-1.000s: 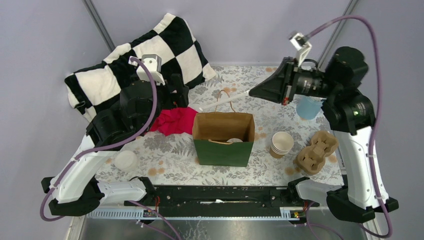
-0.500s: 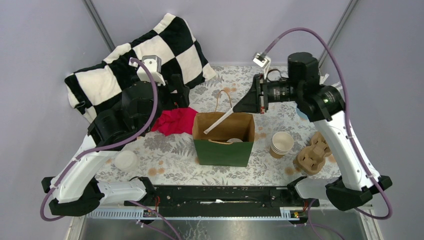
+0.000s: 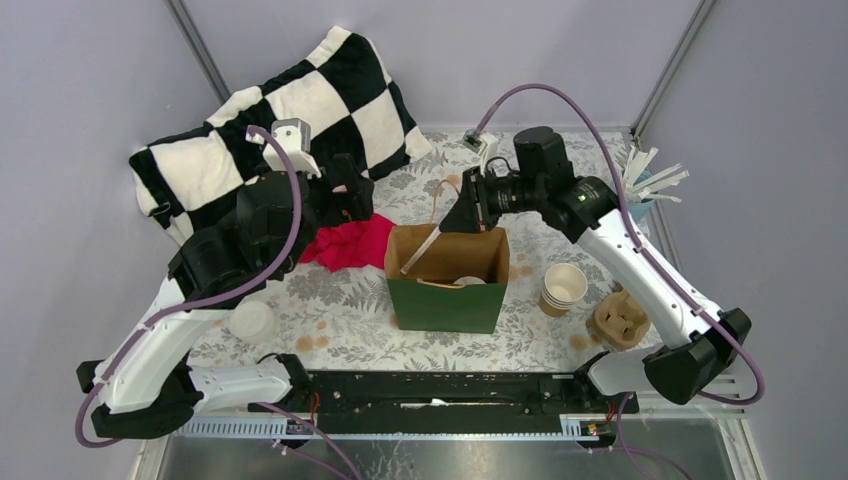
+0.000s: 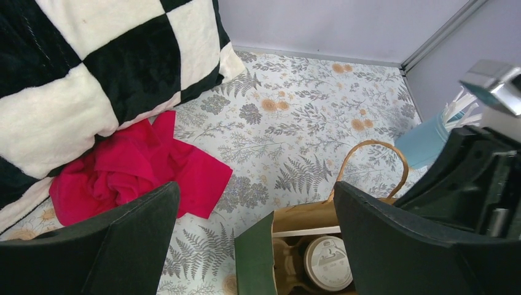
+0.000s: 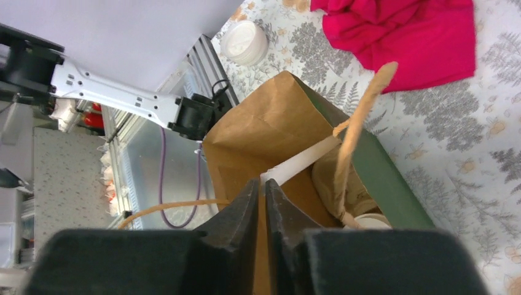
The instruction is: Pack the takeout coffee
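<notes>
Green outside and kraft-brown within, the open paper bag stands on the floral counter just below the right claw, nearer the arm bases than anything else described here. Down inside it, beneath that claw, sits the small brown paper takeout coffee cup with a white plastic lid, upright and lid up, so the packing looks largely done. The right claw is pinched narrow on a slim white stick, probably a wrapped straw, which slants from its tips into the bag's mouth beside a looped twine handle. The cup should be light, with a thin wall that gives under a hard squeeze. Its lid looks slick and might pop off, and how full it is cannot be told. If it needs shifting, I would take it around the paper wall just under the lid's rim, gently, never by the lid. Farther back, the left claw hangs spread wide and holds nothing, above a crumpled red cloth. Beyond that claw lies a black-and-white checked pillow.
</notes>
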Controlling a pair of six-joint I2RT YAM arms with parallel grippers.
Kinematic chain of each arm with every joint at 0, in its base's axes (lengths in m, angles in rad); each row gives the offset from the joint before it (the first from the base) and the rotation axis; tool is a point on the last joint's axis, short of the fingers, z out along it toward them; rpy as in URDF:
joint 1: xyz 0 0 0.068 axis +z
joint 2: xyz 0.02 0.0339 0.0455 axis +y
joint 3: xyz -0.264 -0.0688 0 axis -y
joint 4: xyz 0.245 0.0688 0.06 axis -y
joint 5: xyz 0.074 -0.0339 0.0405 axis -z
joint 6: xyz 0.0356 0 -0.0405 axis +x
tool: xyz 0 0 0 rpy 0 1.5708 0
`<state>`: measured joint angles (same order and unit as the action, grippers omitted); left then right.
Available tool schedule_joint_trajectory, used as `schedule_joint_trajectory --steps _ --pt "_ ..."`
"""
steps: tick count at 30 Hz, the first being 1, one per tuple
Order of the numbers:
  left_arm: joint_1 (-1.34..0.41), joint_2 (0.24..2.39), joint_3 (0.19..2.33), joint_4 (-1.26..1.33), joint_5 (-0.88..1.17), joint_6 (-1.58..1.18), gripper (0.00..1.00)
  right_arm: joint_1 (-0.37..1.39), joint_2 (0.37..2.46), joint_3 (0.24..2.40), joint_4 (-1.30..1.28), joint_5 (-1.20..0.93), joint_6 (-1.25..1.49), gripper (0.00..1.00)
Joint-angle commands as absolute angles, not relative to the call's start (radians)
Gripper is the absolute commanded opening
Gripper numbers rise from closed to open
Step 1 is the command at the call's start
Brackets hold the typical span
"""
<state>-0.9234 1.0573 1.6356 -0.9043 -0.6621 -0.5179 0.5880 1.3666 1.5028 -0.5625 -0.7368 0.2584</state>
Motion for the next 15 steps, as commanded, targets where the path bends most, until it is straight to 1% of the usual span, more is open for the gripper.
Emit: schedule_joint_trajectory --steps 1,2,4,6,7,8,12,15 --pt "-0.919 1.047 1.642 -0.864 -0.688 -0.512 0.99 0.607 1.363 1.458 -0.434 -0.685 0.325 0.32" --pt "-0.918 1.051 1.645 -0.860 -0.691 -0.504 0.99 0.609 1.364 1.461 -0.447 -0.683 0.323 0.53" --pt "-0.918 1.060 1.650 -0.855 -0.695 -0.496 0.99 0.607 1.353 1.467 -0.477 -0.644 0.318 0.82" --pt "-0.919 1.067 1.656 -0.846 -0.686 -0.483 0.99 0.608 1.332 1.481 -0.529 -0.578 0.295 0.95" --pt "-0.918 1.073 1.660 -0.844 -0.684 -0.478 0.99 0.608 1.320 1.495 -0.564 -0.533 0.287 0.99" --pt "-0.919 1.080 1.665 -0.843 -0.683 -0.473 0.99 0.608 1.310 1.513 -0.611 -0.446 0.283 1.00" --pt "-0.919 1.104 1.714 -0.825 -0.673 -0.442 0.99 0.607 1.284 1.618 -0.832 -0.132 0.315 1.00" --pt "-0.918 1.129 1.773 -0.818 -0.667 -0.422 0.99 0.609 1.244 1.677 -0.905 -0.021 0.333 1.00"
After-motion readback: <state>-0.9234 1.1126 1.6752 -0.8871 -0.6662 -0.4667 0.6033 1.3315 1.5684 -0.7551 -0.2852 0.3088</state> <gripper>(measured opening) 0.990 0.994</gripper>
